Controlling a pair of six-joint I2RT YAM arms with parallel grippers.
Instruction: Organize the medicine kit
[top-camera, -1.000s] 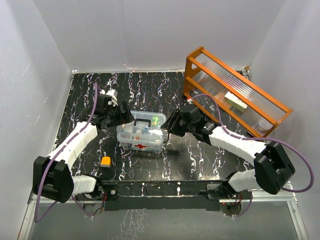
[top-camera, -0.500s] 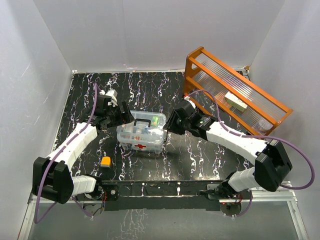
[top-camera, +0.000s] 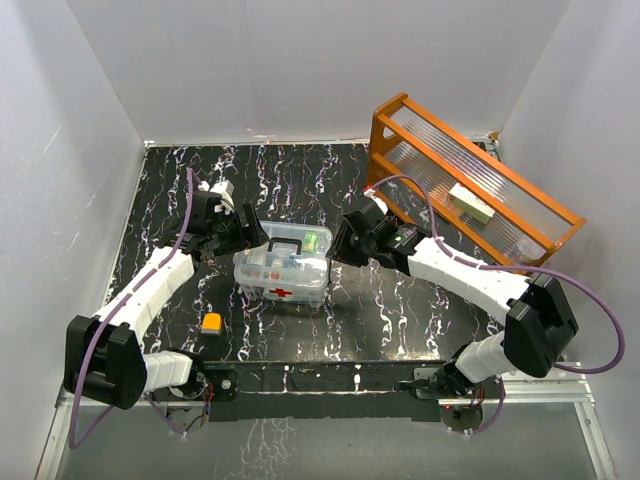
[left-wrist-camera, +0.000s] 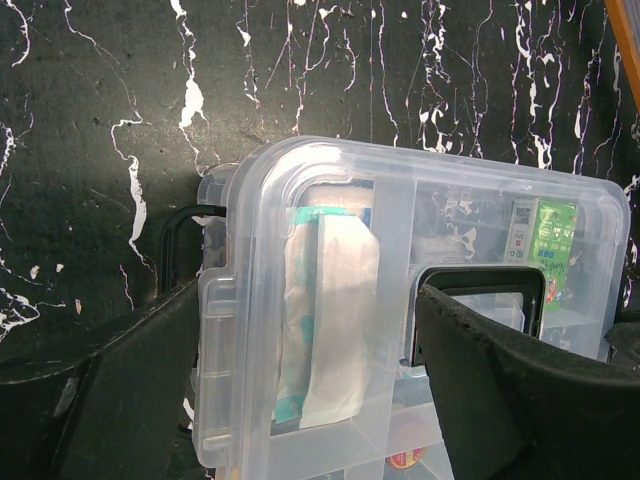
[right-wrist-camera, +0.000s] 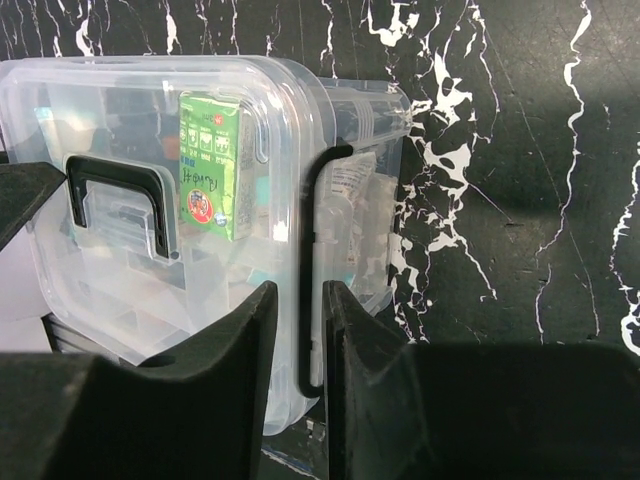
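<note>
The medicine kit (top-camera: 283, 268) is clear, glossy, smooth plastic with a black plastic handle (right-wrist-camera: 115, 170), the bench (top-camera: 300, 180) a polished black white-veined stone look, the rack (top-camera: 470, 185) orange wood with ribbed translucent panels.

clear medicine kit (top-camera: 283, 262), red cross (top-camera: 284, 292), black white-veined table (top-camera: 300, 185), orange rack (top-camera: 440, 160)

On the black white-veined table (top-camera: 300, 170), an orange wooden rack (top-camera: 495, 158) stands far right with a pale box (top-camera: 471, 204) inside; a small orange block (top-camera: 211, 322) lies front left.
</note>
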